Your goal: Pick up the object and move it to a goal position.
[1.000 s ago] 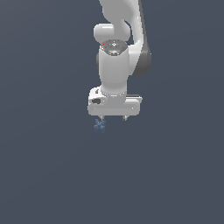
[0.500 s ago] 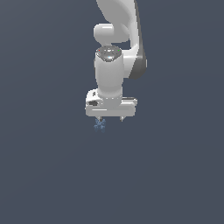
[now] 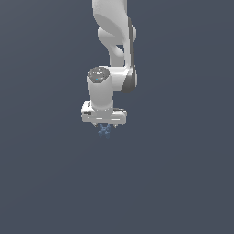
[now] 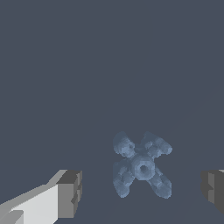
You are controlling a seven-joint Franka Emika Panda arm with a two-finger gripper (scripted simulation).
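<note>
Between our spread fingers (image 4: 70, 192) the object (image 4: 141, 165) is sitting; we're hovering the released gripper (image 3: 104, 124) above, lining up a grab.

The arm (image 3: 113, 55) is seen in part from a distance in the exterior view; the object (image 4: 141, 164), shared by both views, is viewed closely from the wrist.

The white hand (image 3: 105, 125) hangs directly above the blue spiky object (image 3: 104, 132).
</note>
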